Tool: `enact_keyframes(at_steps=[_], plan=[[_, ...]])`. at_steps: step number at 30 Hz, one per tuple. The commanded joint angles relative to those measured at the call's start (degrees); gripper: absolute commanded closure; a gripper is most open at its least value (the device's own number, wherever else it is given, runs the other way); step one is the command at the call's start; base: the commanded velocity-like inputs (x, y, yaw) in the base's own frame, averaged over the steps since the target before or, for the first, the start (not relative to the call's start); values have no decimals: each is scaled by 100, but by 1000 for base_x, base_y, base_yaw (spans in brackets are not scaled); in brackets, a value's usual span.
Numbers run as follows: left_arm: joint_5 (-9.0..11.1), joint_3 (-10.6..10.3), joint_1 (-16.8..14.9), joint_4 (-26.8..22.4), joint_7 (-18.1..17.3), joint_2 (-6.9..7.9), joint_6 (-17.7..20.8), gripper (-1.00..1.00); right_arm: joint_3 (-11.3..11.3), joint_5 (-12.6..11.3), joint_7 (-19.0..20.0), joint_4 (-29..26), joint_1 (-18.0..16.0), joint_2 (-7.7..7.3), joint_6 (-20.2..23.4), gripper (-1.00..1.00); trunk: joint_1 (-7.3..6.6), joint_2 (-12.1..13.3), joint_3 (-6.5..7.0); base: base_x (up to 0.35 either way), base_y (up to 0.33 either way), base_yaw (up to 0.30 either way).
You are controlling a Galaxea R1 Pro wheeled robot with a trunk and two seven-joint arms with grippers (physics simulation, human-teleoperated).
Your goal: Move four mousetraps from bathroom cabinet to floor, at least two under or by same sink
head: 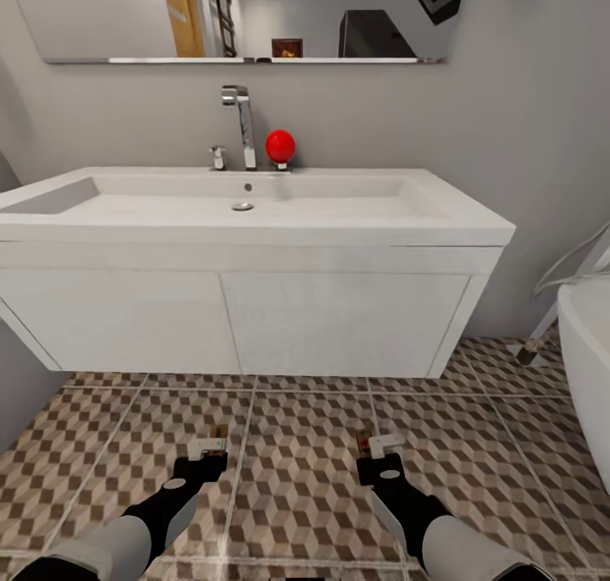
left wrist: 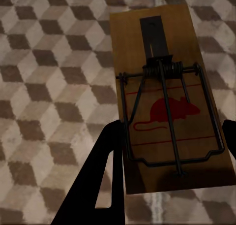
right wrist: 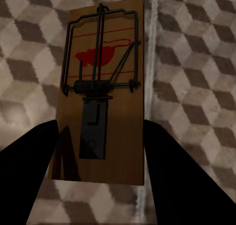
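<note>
Tan mousetrap (left wrist: 167, 102) with red mouse print, between dark end effector (left wrist: 169, 151) fingers (left wrist: 101, 180), above cube-patterned bathroom floor (left wrist: 54, 87)

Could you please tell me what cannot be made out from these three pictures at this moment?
- Head view: the mousetrap in the left gripper and the one in the right gripper are too small to read.
- Head view: floor under the vanity is hidden by its body.
- Head view: bathtub is cut by the right edge.

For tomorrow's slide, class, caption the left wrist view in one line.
Left gripper holds a mousetrap with a red mouse print above the cube-patterned bathroom floor.
</note>
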Motion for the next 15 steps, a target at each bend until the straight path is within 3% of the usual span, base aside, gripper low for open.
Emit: enact_keyframes(at_steps=[1, 15], plan=[[41, -54, -3, 1, 35, 1, -15, 100, 48, -52, -38, -12, -2, -3, 33, 100, 1, -4, -27, 0, 0, 0], [49, -53, -3, 3, 35, 1, -15, 100, 47, -52, -38, -12, -2, -10, 33, 100, 37, -22, -338, 0, 0, 0]])
